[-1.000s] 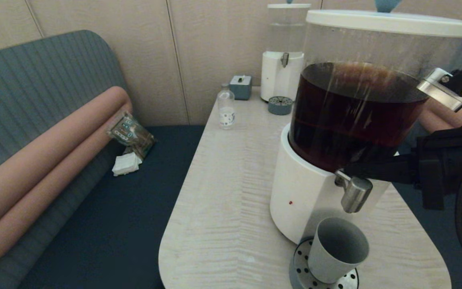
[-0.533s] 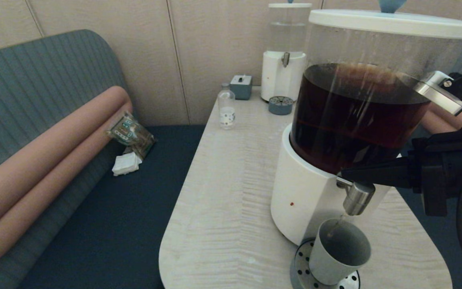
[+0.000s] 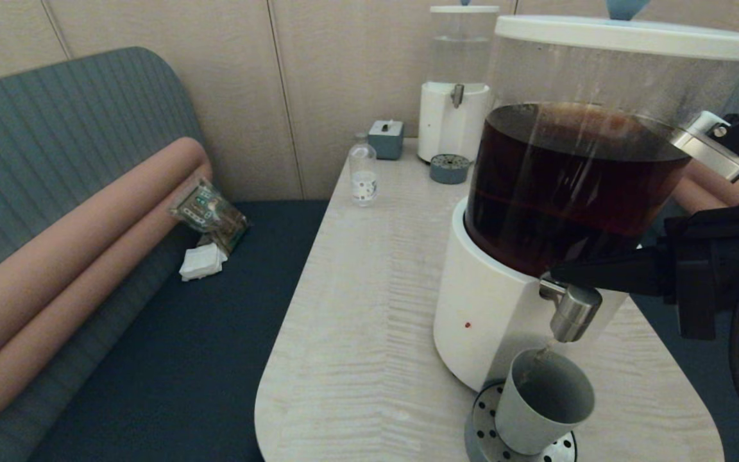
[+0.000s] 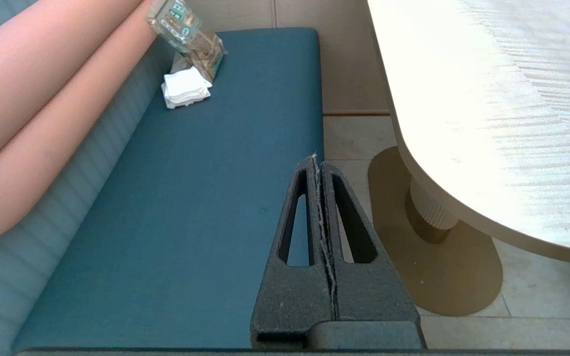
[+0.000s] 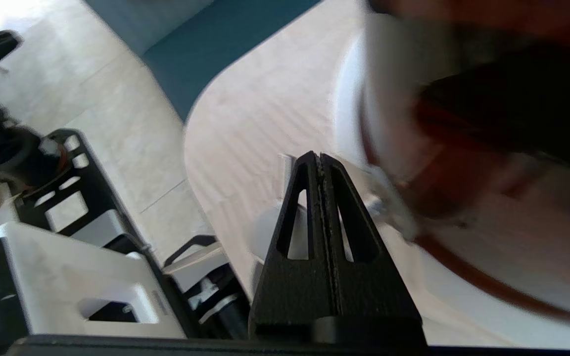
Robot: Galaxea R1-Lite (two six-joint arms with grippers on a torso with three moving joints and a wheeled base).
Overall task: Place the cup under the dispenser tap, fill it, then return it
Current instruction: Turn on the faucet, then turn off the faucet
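Cup (image 3: pixel 544 404), grey and handleless, stands on the perforated drip tray (image 3: pixel 482 431) at the near end of the table (image 3: pixel 356 333), directly beneath the dispenser tap (image 3: pixel 571 313), with a thin stream running from the spout down inside its rim. That steel tap juts from the white base of the large dispenser (image 3: pixel 491 308), whose clear tank holds dark brown liquid. The right gripper (image 3: pixel 559 274), fingers pressed together and holding nothing, reaches in from the right and rests its tip at the top of the tap. Farther back on the table are a small clear bottle (image 3: pixel 363 174), a small grey box (image 3: pixel 385 138) and a smaller dispenser (image 3: pixel 453 83). The left gripper (image 4: pixel 319 163), also closed on nothing, hangs off to the side above the blue bench seat (image 4: pixel 191 207), beside the table's edge.
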